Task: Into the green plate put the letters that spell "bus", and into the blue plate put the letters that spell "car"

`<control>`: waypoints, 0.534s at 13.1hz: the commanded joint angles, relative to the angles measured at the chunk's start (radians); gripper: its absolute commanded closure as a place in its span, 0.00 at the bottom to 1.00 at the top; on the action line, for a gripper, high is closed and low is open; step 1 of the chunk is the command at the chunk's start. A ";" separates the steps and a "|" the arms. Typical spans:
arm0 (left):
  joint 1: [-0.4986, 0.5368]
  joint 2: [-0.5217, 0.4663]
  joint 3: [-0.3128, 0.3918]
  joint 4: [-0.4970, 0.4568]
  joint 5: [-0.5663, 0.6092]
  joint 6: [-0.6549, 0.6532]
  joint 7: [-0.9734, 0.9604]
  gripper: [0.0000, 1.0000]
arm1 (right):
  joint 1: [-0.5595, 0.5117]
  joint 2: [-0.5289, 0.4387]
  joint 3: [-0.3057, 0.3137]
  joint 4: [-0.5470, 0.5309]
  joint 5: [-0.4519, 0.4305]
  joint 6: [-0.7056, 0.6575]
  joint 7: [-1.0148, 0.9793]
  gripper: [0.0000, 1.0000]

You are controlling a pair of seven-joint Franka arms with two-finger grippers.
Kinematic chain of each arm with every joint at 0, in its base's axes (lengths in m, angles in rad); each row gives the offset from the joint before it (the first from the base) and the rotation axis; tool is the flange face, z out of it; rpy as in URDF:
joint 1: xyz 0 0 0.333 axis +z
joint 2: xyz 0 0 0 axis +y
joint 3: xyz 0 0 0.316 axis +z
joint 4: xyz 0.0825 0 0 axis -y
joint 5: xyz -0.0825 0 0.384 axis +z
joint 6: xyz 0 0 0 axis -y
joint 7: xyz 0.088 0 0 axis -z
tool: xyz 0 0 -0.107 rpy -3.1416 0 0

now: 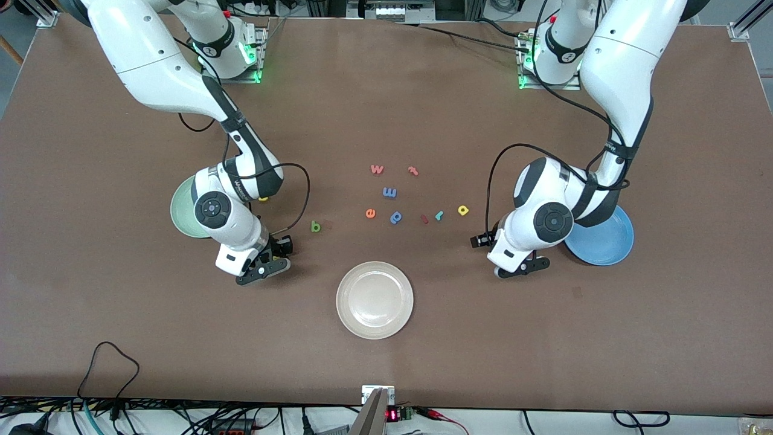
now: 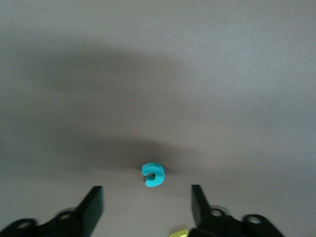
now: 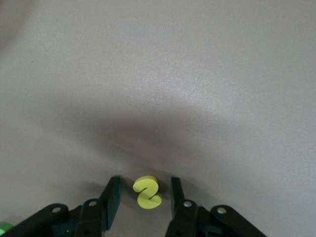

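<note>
My right gripper is low over the table beside the green plate, which its arm partly covers. Its fingers are open, one on each side of the yellow "s", with a gap either side. My left gripper is open beside the blue plate, with the teal "c" lying flat just past its fingertips. The green "b", teal "r" and yellow "a" lie mid-table. A yellow letter peeks out beside the right arm.
A white plate sits nearer the front camera than the letters. Loose letters mid-table: pink "w", pink "t", blue "m", orange "e", blue "p", a small red piece.
</note>
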 commanded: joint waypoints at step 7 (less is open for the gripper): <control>-0.027 0.042 0.010 -0.043 0.032 0.113 -0.018 0.35 | 0.010 0.018 -0.010 0.021 -0.019 0.010 0.000 1.00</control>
